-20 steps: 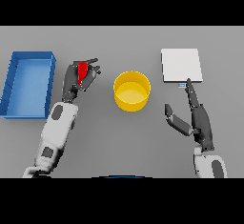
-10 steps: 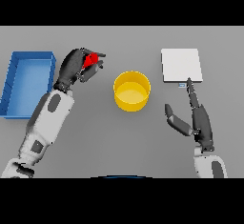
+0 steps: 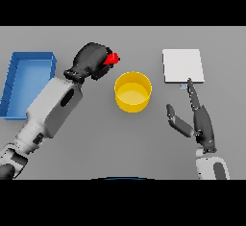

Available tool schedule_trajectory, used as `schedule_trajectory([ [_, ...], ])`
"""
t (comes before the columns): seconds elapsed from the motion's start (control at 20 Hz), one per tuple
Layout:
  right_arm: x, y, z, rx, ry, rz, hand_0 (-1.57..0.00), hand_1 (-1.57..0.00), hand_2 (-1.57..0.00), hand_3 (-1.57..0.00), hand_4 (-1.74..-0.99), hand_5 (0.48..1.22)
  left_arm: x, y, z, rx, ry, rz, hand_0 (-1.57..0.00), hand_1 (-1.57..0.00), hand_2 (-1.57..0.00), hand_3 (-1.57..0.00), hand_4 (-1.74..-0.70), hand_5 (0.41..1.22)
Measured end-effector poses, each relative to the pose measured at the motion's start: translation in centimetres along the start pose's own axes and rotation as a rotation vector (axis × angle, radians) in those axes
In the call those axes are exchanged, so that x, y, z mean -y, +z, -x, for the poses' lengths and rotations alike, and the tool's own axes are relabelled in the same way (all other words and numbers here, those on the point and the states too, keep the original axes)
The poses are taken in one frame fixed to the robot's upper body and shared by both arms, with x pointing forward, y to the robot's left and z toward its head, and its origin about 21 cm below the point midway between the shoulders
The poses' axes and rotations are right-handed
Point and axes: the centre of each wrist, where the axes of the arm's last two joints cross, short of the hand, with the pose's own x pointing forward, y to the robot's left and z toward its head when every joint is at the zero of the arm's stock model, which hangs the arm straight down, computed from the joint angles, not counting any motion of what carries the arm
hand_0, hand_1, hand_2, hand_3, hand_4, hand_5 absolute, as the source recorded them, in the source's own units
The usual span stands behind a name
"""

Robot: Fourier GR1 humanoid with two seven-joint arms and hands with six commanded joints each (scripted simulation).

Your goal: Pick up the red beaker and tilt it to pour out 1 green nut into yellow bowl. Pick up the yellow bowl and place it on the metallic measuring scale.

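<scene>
Upper left of centre, my left hand [image 3: 90,61] is wrapped tight round the beaker [image 3: 113,58], fingers curled so far over it that only a red sliver pokes out on the side facing the bowl [image 3: 133,91]. I read that sliver as the mouth end, tipped toward the bowl, though I cannot see the rim clearly, nor any green nut, inside or out.

Small as it looks in the fist, the beaker should be light and rigid, probably smooth-walled. I judge the wrap round its body is the right hold; a pinch at the rim would let it slip as I tilt. One nut is all I want, so the tilt should be slow.

Just right of and below the beaker, the bowl stands upright at mid-frame, yellow, open, nothing visible inside. It sits apart from the beaker; the red tip seems not yet over the rim. The bowl looks stiff and light too, with steep walls. I would take it by the wall from the side, not by the lip.

Right of the bowl, in the lower right, my right hand [image 3: 199,121] rests with fingers straight and thumb spread, holding nothing. Its fingertip points at the scale [image 3: 182,65], a pale square plate in the upper right.

Far left lies a blue tray [image 3: 10,78], out of play.
</scene>
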Motion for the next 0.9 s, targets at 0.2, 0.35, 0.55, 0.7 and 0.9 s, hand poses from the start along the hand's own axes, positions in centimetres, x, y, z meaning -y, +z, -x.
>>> schedule_trajectory([
  [0.2,-0.4,-0.2,0.1,-0.010,0.012,-0.009,0.00,0.00,0.00,0.00,-1.066,0.684,-1.1,-1.6,-1.8,0.053,-0.292,0.156,-1.57,-1.57,-1.57,-1.57,-1.65,1.207],
  [0.35,-0.8,0.0,0.3,0.005,-0.015,-0.014,0.00,0.00,0.00,0.00,-1.060,0.675,-1.0,-2.8,-3.1,0.093,-0.472,0.267,-1.57,-1.57,-1.57,-1.57,-1.61,1.214],
  [0.55,-0.8,0.1,0.1,-0.017,-0.029,-0.022,0.00,0.00,0.00,0.00,-1.067,0.684,-1.0,-4.0,-4.5,0.124,-0.662,0.354,-1.57,-1.57,-1.57,-1.57,-1.68,1.218],
  [0.7,-1.1,0.1,0.1,-0.004,-0.022,-0.036,0.00,0.00,0.00,0.00,-1.064,0.690,-1.2,-4.9,-5.1,0.119,-0.814,0.403,-1.57,-1.57,-1.57,-1.57,-1.71,1.219],
  [0.9,-0.5,0.3,0.3,-0.013,-0.013,-0.028,0.00,0.00,0.00,0.00,-1.058,0.696,-1.4,-5.6,-5.8,0.136,-0.962,0.415,-1.57,-1.57,-1.57,-1.57,-1.73,1.220],
])
